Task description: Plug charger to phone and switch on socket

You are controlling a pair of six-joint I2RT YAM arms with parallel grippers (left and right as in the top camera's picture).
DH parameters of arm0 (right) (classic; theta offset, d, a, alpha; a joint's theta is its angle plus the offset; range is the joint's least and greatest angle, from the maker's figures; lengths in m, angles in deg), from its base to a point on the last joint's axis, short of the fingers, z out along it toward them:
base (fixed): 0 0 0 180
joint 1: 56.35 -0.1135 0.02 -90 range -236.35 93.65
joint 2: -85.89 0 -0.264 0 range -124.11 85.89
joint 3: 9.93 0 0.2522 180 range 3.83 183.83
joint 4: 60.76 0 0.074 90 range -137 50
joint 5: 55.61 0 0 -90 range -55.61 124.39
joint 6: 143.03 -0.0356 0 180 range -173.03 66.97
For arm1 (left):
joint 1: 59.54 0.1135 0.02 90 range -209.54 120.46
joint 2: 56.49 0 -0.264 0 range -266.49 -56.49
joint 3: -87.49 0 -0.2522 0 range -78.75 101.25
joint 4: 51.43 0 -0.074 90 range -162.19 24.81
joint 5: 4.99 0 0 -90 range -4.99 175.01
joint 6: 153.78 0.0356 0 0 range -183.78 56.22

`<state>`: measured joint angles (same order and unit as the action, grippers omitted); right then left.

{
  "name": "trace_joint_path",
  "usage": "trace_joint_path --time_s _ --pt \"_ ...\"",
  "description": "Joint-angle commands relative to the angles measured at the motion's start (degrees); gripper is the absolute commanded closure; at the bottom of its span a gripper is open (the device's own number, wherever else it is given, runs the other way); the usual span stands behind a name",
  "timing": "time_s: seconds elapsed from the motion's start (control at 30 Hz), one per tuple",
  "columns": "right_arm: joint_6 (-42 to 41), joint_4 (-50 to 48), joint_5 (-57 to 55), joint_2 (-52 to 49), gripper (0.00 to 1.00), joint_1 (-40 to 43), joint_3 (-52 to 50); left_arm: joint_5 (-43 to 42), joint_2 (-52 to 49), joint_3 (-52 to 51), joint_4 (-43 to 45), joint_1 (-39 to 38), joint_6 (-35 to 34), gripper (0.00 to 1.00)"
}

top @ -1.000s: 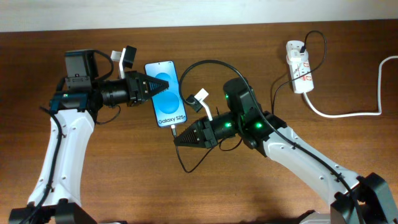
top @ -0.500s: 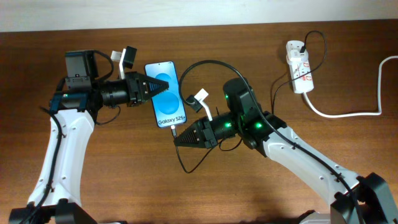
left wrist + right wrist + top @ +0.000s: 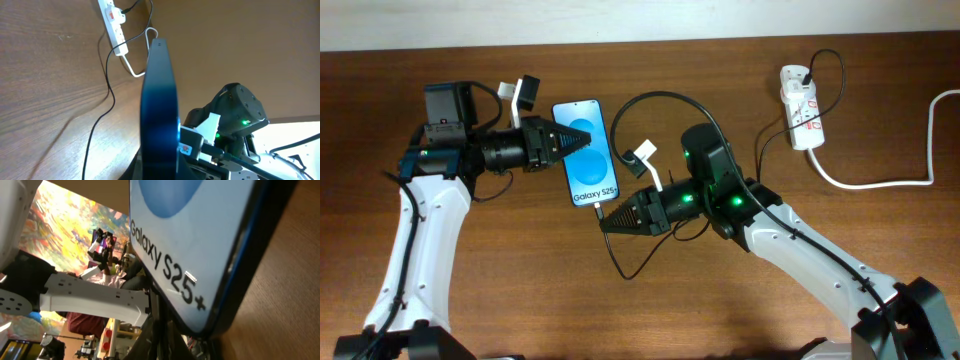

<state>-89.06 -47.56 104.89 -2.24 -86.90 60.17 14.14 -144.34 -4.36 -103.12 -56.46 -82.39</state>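
The phone [image 3: 586, 152], blue screen lit with "Galaxy S25" on it, is held by its left long edge in my left gripper [image 3: 570, 143], which is shut on it. In the left wrist view the phone [image 3: 160, 105] shows edge-on between the jaws. My right gripper [image 3: 605, 221] is shut on the charger's connector tip, right at the phone's bottom edge [image 3: 200, 325]; whether the tip is seated is hidden. The charger's black cable [image 3: 660, 97] arcs away to the white socket [image 3: 803, 120] at the back right, where its plug sits.
The socket's thick white cord [image 3: 880, 183] runs right to the table edge. A loop of black cable [image 3: 625, 272] lies below my right gripper. In the left wrist view the socket [image 3: 114, 25] and cable [image 3: 107, 100] lie far off on the wood.
My right gripper has crept slightly toward the phone's bottom edge, and the cable loop below it has shifted a little right. The left arm and phone hold still.
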Motion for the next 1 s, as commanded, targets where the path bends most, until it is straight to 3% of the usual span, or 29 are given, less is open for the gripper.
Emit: trace_joint_path --time_s 0.0,0.6,0.97 --pt "-1.0 -1.0 -4.4 -0.4 0.96 0.9 0.5 -2.9 0.7 1.1 -0.7 -0.3 1.6 1.0" --pt "-8.3 -5.0 -16.0 -0.4 0.96 -2.1 0.5 -2.9 0.7 1.1 -0.8 -0.3 1.3 1.0" --pt "-9.0 -4.6 -15.4 -0.4 0.96 -2.1 0.5 0.4 0.7 1.1 1.3 -0.2 -2.4 1.0"
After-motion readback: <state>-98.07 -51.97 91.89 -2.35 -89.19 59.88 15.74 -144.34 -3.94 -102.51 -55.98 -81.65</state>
